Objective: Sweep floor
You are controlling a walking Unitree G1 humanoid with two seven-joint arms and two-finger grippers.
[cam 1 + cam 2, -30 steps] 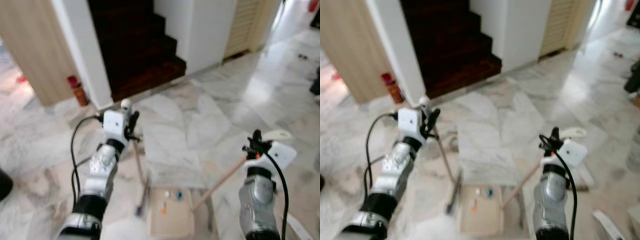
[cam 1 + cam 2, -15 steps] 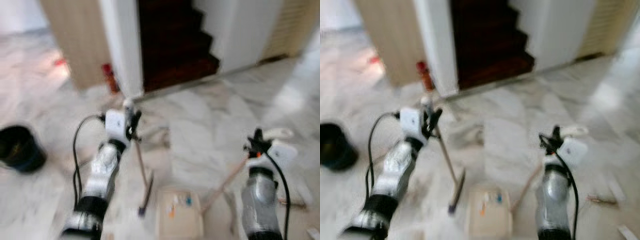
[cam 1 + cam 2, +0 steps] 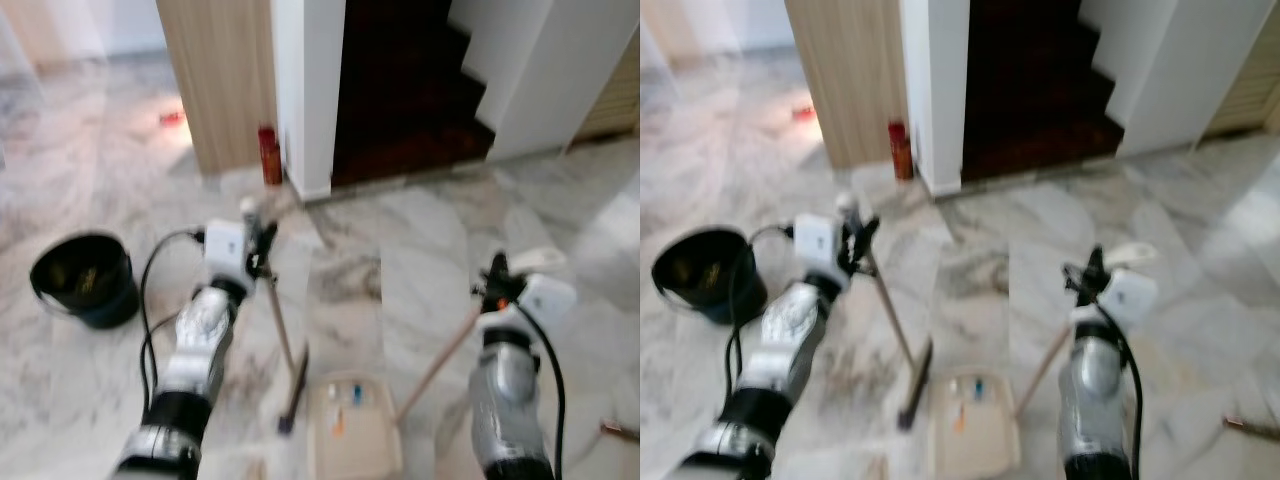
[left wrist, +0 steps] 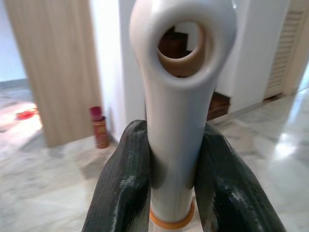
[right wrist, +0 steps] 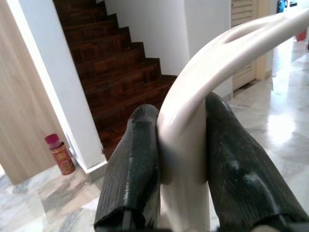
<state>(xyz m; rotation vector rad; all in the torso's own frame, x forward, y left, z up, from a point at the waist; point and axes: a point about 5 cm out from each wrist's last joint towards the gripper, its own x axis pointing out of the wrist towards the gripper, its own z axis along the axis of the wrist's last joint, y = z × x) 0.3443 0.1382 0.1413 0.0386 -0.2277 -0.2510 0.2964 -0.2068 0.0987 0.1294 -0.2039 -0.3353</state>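
Gripping the broom (image 3: 281,330) near its white hanging-loop top, I'm keeping my left end effector (image 4: 174,159) clamped on the handle, both black fingers (image 4: 125,179) pressed flat against the plastic. Over on the other side, my right end effector (image 5: 181,145) is clamped on the curved cream grip of the dustpan (image 3: 972,425), whose long wooden pole is slanting down to the tray resting on the marble floor (image 3: 420,240) between my arms. A few small coloured scraps (image 3: 968,395) are sitting in the tray, and the broom head is touching the floor just beside its left edge.

Both tools are looking light and stiff, so I'm judging they'll swing easily, but holding each one right at the top means long leverage and a head that could wander; the smooth plastic grips may also twist between my pads if I'm pushing hard. A lower hold on the wooden shaft would likely give firmer control.

Off to my left a black bucket (image 3: 82,278) is standing well apart, probably where the scraps are headed. Ahead, a red can (image 3: 268,155) is standing against the white wall by the dark wooden stairs (image 3: 1035,90). Some debris (image 3: 1250,428) is lying far right on the marble.
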